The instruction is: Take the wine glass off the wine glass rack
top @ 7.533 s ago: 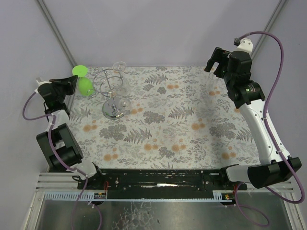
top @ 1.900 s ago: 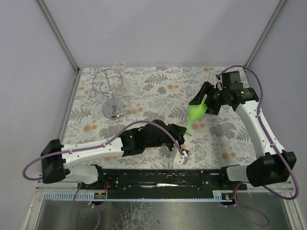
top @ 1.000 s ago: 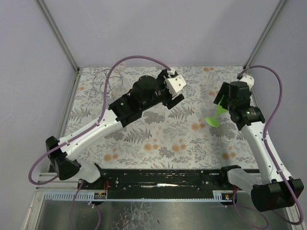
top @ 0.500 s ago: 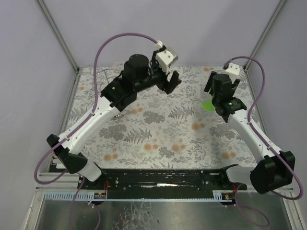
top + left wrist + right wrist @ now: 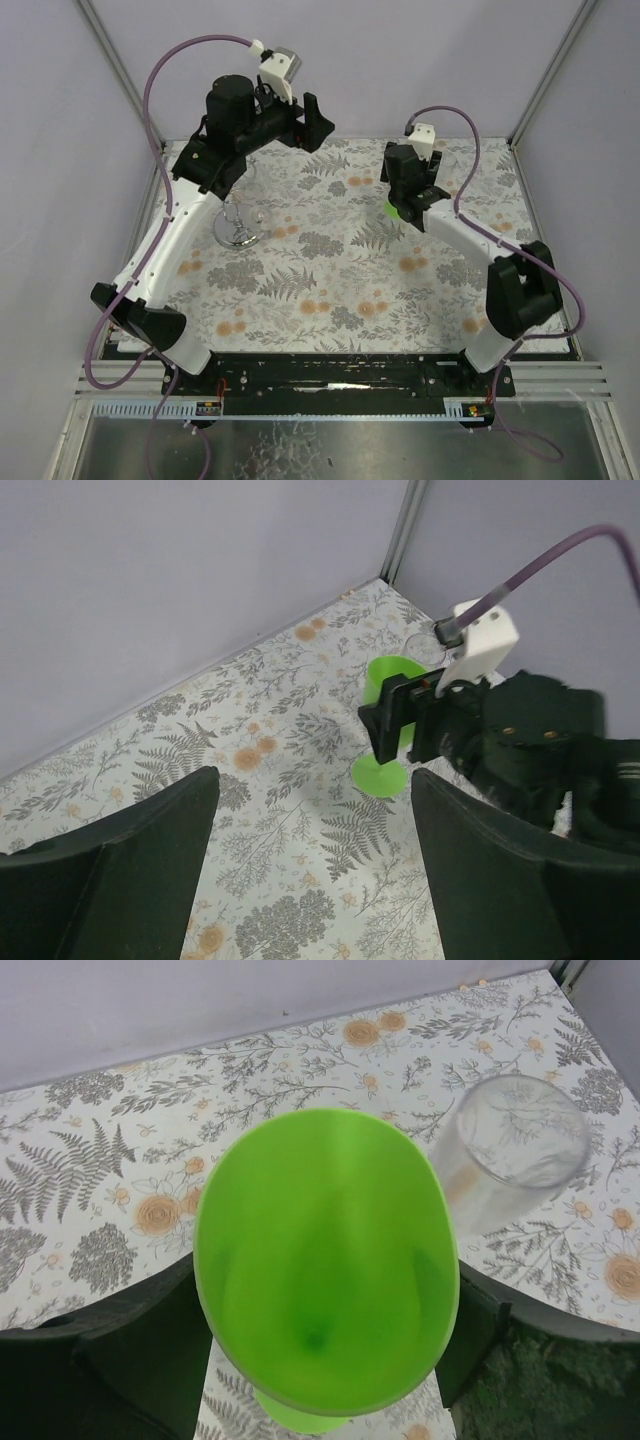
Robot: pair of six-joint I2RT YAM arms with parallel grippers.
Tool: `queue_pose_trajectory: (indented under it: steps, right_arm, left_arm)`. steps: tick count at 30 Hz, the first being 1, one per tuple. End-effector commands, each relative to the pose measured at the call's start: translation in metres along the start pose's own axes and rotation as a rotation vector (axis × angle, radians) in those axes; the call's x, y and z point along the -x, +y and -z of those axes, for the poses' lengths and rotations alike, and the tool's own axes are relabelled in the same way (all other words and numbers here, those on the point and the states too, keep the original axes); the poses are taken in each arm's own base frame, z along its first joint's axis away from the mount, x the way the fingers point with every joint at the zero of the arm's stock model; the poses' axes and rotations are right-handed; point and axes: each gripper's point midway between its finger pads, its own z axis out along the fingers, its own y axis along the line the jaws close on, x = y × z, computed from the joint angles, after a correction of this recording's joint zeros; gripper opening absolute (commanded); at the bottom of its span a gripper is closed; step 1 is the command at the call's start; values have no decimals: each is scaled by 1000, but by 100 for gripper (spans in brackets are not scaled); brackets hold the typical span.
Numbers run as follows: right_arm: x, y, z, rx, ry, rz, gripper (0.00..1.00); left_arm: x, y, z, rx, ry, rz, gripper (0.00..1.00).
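The green wine glass is upright, its foot held above the floral table at the back middle. My right gripper is shut on its bowl, one finger on each side. From above only a green sliver of the wine glass shows under the right gripper. The wine glass rack shows its shiny round base and post at the back left; its wire loops are hidden by my left arm. High above the table's far edge, my left gripper is open and holds nothing.
A clear tumbler stands just behind and to the right of the green glass. The grey back wall and a metal corner post are close behind it. The right arm's purple cable loops above the wrist.
My left arm has risen and swung to the right. My right gripper has carried the green glass leftward to the back middle, where it now holds it upright.
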Motion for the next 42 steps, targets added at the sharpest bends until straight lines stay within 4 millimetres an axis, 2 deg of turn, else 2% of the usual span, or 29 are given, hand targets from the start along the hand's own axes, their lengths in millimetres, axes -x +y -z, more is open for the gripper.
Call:
queue_pose_trajectory:
  steps: [1, 8, 14, 24, 36, 39, 41, 42]
  right_arm:
    - [35, 15, -21, -63, -144, -76, 73]
    - [25, 33, -53, -85, -186, -11, 77]
    - [12, 41, -70, -96, -172, 7, 78]
    - [-20, 34, -79, -115, -123, 7, 79]
    - [-43, 35, -79, -87, -86, 15, 85]
    - [-47, 35, -80, -80, -74, 20, 89]
    - [-50, 35, -79, -77, -63, 23, 99]
    - [-51, 35, -79, -75, -60, 23, 99]
  left_arm:
    - [12, 0, 6, -33, -20, 64, 77]
    - [8, 9, 9, -19, -11, 87, 79]
    - [4, 11, 11, -17, -3, 88, 79]
    - [3, 9, 16, -31, -7, 96, 79]
    - [0, 3, 23, -52, -1, 95, 79]
    - [1, 2, 24, -53, -2, 92, 79]
    - [-2, 2, 24, -53, 2, 94, 79]
    - [-2, 2, 25, -53, 3, 94, 79]
